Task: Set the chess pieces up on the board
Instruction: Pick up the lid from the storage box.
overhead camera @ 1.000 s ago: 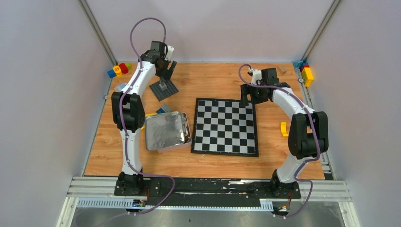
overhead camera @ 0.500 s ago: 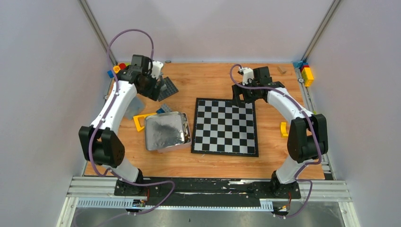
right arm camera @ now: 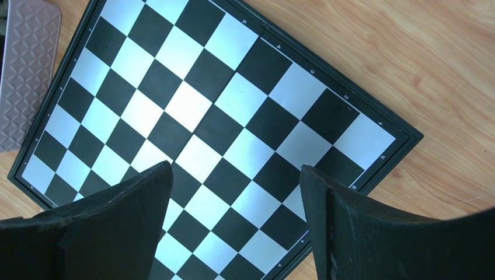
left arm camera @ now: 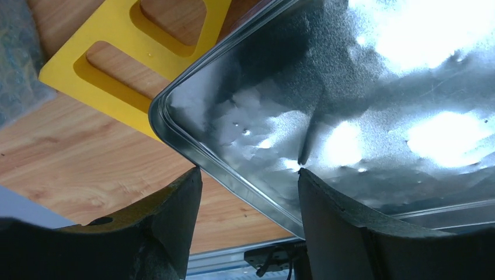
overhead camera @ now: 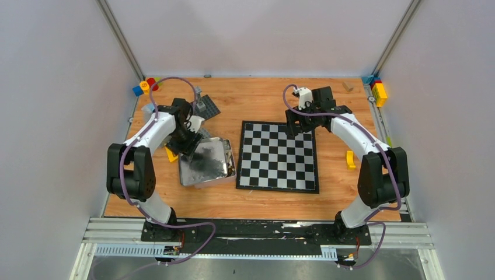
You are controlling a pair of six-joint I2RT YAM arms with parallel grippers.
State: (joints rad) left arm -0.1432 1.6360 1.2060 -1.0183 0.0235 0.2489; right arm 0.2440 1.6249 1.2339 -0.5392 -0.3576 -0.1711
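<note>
Wood-grain table (overhead camera: 262,201) carries everything, with 2 white-and-black arms reaching in from its near edge. Largest on it is the flat square chessboard of black and silvery-white checks with a black border (overhead camera: 279,156) (right arm camera: 192,99), lying flat right of centre. Touching the board's left side sits the shiny rectangular metal tin (overhead camera: 201,162) (left arm camera: 362,87).

The right gripper (overhead camera: 296,123) (right arm camera: 236,169) hangs above the board's far edge, its 2 fingers spread wide with only checks showing between them. The left gripper (overhead camera: 185,142) (left arm camera: 248,175) is low over the tin's far-left corner, fingers parted on either side of the rim and gripping nothing.

Further back, left of centre, lies the small dark grey studded baseplate (overhead camera: 207,108). A flat yellow plastic frame with rectangular windows (overhead camera: 170,154) (left arm camera: 117,64) lies just beside the tin's left corner, and a small yellow brick (overhead camera: 350,158) stands right of the board.

Smallest are the tiny dark brown chess pieces (overhead camera: 232,167) (barely legible from above), huddled against the tin's right inner wall.
</note>
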